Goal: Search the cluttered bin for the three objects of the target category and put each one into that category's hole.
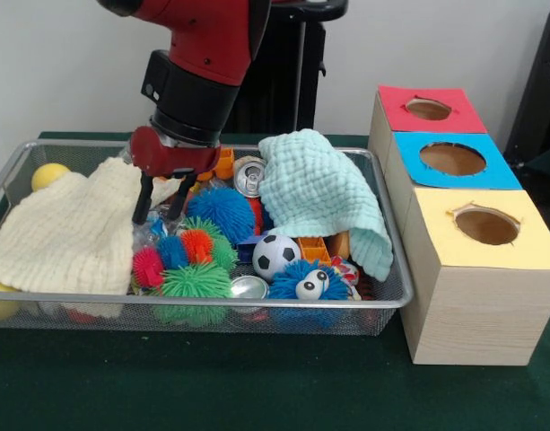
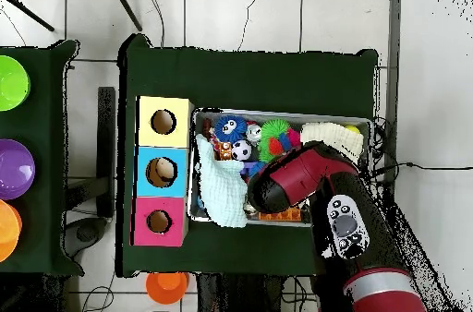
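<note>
The silver wire-mesh bin (image 1: 396, 296) is full of toys and cloths; it also shows in the overhead view (image 2: 368, 124). My gripper (image 1: 161, 208) hangs inside its left half, with black fingers (image 1: 142, 205) apart and nothing between them, next to a cream cloth (image 1: 68, 233). Right under the fingertips lies a bit of crinkly see-through plastic with blue (image 1: 151, 232); I cannot tell if it is a bottle. No whole bottle shows. The blue-surround hole (image 1: 452, 159) is the middle one in the wooden box on the right (image 2: 161, 172). In the overhead view the arm (image 2: 286, 179) hides the gripper.
A mint cloth (image 1: 319, 193) drapes over the bin's right side. Soda cans (image 1: 249, 176), a soccer ball (image 1: 275, 255), spiky blue (image 1: 222, 211) and green (image 1: 196, 283) balls and a yellow ball (image 1: 48, 174) fill the bin. The red hole (image 1: 428, 109) and yellow hole (image 1: 486, 225) flank the blue one.
</note>
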Tool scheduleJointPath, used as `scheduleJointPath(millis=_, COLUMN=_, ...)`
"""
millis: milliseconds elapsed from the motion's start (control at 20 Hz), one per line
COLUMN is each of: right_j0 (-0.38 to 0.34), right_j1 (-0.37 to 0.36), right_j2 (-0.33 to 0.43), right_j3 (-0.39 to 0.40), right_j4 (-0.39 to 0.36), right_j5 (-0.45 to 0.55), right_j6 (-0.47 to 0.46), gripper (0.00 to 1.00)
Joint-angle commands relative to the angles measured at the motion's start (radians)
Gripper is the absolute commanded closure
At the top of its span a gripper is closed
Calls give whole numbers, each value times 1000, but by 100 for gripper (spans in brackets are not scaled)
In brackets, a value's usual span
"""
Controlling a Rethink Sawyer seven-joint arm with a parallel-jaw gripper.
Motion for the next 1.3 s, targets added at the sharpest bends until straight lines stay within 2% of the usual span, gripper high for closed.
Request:
scheduleJointPath(millis=50, right_j0=-1, right_j1=107, right_j2=-14, right_j3=-76, right_j4=-4, right_j5=42, right_j6=17, gripper=0)
scheduleJointPath(millis=300, right_j0=-3, right_j1=140, right_j2=-12, right_j3=-88, right_j4=8, right_j5=41, right_j6=15, gripper=0)
scheduleJointPath(millis=650, right_j0=-30, right_j1=127, right_j2=5, right_j3=-62, right_j4=41, right_j5=45, right_j6=-29, gripper=0)
scheduleJointPath(millis=700, right_j0=-32, right_j1=125, right_j2=6, right_j3=-57, right_j4=50, right_j5=53, right_j6=-41, gripper=100)
scheduleJointPath(millis=1300, right_j0=-47, right_j1=124, right_j2=18, right_j3=-41, right_j4=71, right_j5=41, right_j6=-69, gripper=100)
